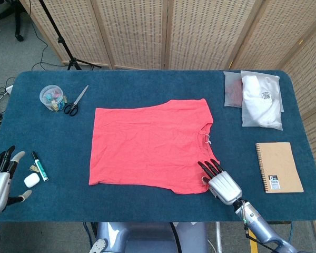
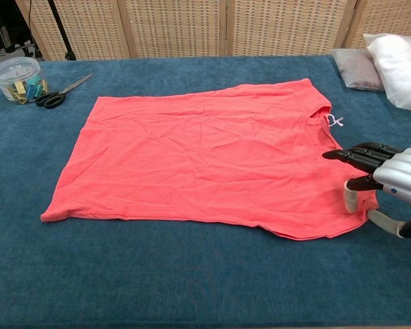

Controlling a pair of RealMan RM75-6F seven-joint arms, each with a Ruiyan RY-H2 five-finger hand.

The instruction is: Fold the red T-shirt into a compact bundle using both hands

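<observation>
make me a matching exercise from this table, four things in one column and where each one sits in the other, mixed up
Things:
1. scissors
2. notebook
3. right hand
4. marker

Places:
A. at the near right corner of the red T-shirt
B. beside the clear tub at the far left
C. near the right edge of the table, alone
D. near the left edge, next to the white earbud case

Pairs: 1-B, 2-C, 3-A, 4-D
</observation>
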